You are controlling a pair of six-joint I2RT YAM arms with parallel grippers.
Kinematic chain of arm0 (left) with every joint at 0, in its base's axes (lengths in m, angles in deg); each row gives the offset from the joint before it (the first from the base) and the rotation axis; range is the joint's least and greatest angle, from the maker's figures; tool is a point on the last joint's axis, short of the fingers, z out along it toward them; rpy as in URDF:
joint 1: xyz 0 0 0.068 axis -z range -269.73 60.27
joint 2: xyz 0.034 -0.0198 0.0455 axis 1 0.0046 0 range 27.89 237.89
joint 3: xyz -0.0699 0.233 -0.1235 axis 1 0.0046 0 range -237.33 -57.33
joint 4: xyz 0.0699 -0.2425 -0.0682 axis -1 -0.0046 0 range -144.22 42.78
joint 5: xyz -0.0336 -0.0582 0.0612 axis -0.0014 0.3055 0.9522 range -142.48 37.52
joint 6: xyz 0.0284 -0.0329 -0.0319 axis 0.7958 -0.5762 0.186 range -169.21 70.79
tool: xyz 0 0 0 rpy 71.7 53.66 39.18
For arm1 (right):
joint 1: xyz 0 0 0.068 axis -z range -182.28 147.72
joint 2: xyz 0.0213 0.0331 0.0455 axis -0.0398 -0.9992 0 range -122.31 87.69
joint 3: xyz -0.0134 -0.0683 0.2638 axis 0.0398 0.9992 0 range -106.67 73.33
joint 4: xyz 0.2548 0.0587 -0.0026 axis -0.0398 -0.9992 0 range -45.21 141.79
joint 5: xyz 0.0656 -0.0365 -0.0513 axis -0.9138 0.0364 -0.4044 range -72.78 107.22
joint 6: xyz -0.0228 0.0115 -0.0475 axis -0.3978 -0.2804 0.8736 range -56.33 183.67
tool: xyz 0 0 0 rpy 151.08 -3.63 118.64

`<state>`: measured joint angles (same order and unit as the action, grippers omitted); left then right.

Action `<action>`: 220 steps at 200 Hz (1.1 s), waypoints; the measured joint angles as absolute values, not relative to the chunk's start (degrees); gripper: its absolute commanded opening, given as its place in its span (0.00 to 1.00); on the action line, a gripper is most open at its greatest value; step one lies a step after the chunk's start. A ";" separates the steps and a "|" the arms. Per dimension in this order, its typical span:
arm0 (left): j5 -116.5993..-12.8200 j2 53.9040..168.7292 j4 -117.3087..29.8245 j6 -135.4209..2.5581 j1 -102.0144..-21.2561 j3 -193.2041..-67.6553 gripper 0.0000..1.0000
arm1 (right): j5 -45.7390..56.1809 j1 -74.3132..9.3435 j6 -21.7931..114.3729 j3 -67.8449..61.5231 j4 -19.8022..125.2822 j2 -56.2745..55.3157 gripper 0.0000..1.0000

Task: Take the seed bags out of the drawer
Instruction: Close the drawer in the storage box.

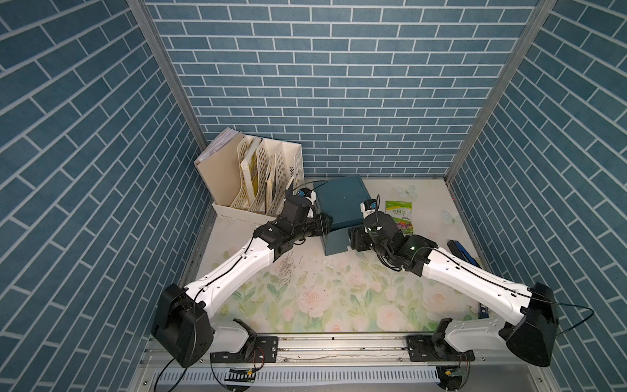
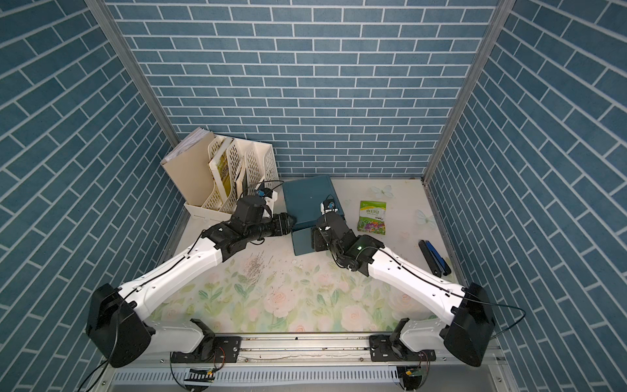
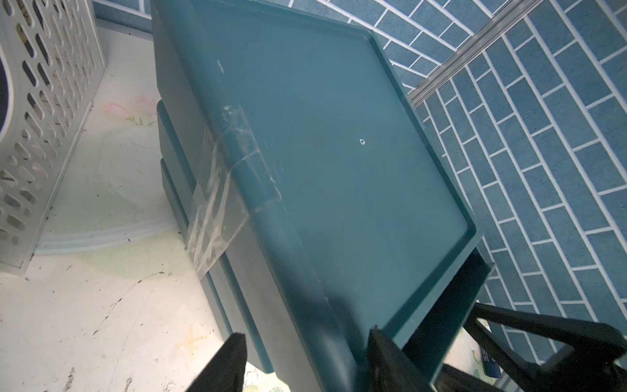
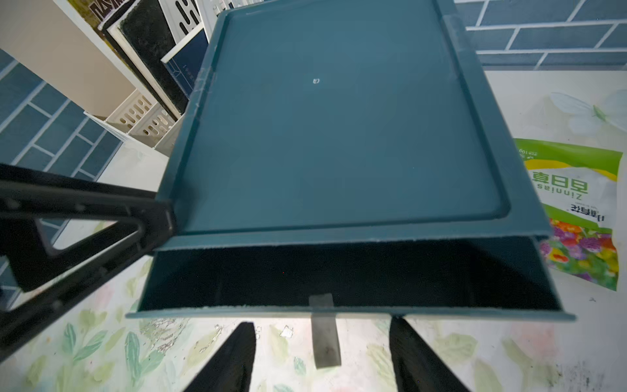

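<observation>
A teal drawer cabinet [image 1: 339, 200] [image 2: 310, 200] stands at the back middle in both top views. Its drawer [image 4: 339, 310] is pulled out toward the front; the inside looks dark and no packet shows in it. One green-white seed bag [image 1: 399, 217] [image 2: 372, 217] [image 4: 583, 203] lies flat on the table to the right of the cabinet. My left gripper [image 3: 307, 334] [image 1: 324, 224] straddles the cabinet's front left top edge and is open around it. My right gripper [image 4: 322, 325] [image 1: 353, 239] is open just in front of the drawer, with the drawer's grey pull tab [image 4: 325, 342] between its fingers, untouched.
A cream file organiser [image 1: 258, 176] with books and folders stands at the back left, close to the left arm. A dark blue stapler-like object [image 1: 463, 251] lies near the right wall. Small crumbs [image 1: 288, 268] are scattered on the floral table in front of the cabinet.
</observation>
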<state>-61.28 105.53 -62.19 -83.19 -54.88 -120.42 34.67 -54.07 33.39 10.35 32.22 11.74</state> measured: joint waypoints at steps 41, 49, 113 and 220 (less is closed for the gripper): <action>-61.30 105.80 -63.04 -83.06 -54.88 -121.05 0.61 | 33.38 -53.18 35.34 10.35 35.43 8.44 0.67; -61.32 105.80 -63.08 -83.06 -54.91 -121.05 0.61 | 33.19 -53.02 35.58 10.35 35.98 8.16 0.67; -61.30 105.95 -63.26 -83.06 -54.91 -121.29 0.61 | 32.01 -52.26 35.66 10.70 38.90 7.96 0.67; -61.32 106.23 -63.67 -83.06 -54.91 -121.70 0.61 | 27.61 -51.23 30.55 21.43 41.11 15.52 1.00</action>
